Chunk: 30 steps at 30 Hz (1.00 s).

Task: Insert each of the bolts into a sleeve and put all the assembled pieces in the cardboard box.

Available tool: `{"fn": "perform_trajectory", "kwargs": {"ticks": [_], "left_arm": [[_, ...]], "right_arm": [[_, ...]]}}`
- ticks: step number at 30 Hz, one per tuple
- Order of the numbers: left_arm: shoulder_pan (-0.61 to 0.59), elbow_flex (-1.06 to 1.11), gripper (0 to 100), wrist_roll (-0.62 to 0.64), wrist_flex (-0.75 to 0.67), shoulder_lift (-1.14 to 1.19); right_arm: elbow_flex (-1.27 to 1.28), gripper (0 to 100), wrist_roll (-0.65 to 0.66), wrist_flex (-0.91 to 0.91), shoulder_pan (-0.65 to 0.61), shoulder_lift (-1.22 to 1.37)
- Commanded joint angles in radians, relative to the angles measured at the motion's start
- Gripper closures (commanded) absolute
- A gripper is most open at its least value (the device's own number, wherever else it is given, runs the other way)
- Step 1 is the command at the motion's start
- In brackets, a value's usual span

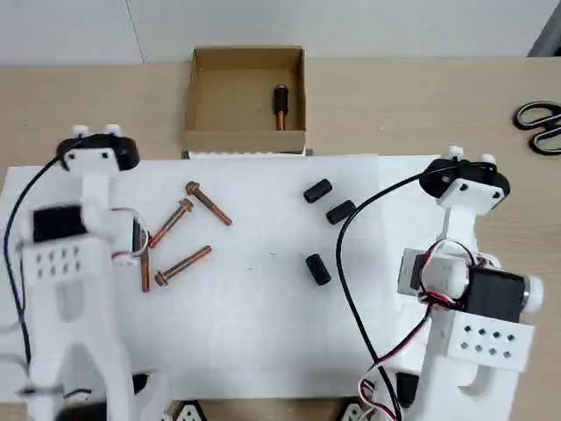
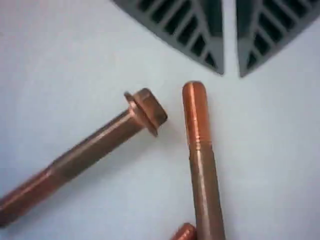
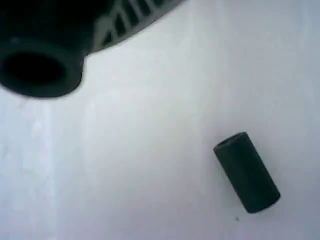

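The right gripper (image 3: 60, 45) is the hard one for me to read. One ribbed finger (image 3: 131, 17) shows and the rest is dark blur, yet a black sleeve (image 3: 35, 70) sits clamped there with its open bore facing the camera. In the high view the left arm (image 1: 79, 237) covers part of one bolt (image 1: 145, 270). The scissors (image 1: 539, 127) are cut off at the picture's edge.

The left gripper (image 2: 230, 70) hangs just over the bolts with its grey slatted fingers (image 2: 190, 25) drawn almost together (a thin slit of mat shows between them), gripping nothing. Below it, a flanged bolt (image 2: 95, 145) lies with its head just beside the threaded end of a second bolt (image 2: 202, 160). A third tip (image 2: 184, 232) is cropped.

Four copper-coloured bolts (image 1: 208, 203) lie loose on the white foam mat (image 1: 263, 351) by the left arm. Three short matte black sleeves (image 1: 318, 269) lie well apart from them, toward the right arm (image 1: 469, 289). One assembled piece (image 1: 280, 107) lies in the cardboard box (image 1: 202, 96), a dark sleeve over one end of it. A loose sleeve (image 3: 247, 172), a plain smooth cylinder, lies flat on the mat.
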Motion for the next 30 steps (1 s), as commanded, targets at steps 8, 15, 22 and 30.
{"fn": "perform_trajectory", "kwargs": {"ticks": [8,15,22,30], "left_arm": [[0.021,-0.082,99,-0.037,-0.072,0.213],[0.021,-0.085,93,-0.064,-0.157,0.376],[0.020,-0.079,92,-0.083,-0.210,0.405],[0.018,-0.084,90,-0.084,-0.247,0.437]], "right_arm": [[-0.008,99.5,-0.006,-0.013,0.147,-0.018],[0.011,99.5,-0.005,-0.021,0.170,-0.018],[0.084,99.5,-0.005,-0.062,0.171,-0.018],[0.091,99.5,-0.005,-0.064,0.171,-0.018]]}}
